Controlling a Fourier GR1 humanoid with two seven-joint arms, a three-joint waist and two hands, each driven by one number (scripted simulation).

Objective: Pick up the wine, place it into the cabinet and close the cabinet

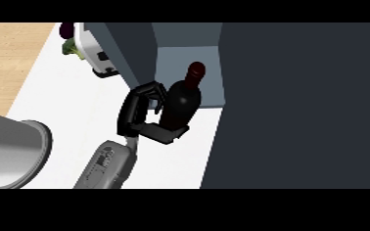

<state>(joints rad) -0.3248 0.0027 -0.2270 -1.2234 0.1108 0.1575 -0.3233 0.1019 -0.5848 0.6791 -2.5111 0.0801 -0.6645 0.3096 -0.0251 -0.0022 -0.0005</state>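
Nearest to you is the grey forearm (pixel 108 165) at the lower edge; it ends in the black hand (pixel 141 115), which I cannot assign to left or right. Its fingers (pixel 145 89) and thumb are curled around the wine bottle (pixel 180 105), at the wide body. The bottle stands upright at the mouth of the open cabinet (pixel 188 73), with the neck above the fingers. Expect glass: stiff, rather heavy, slippery, fragile. Hold the body, not the neck.
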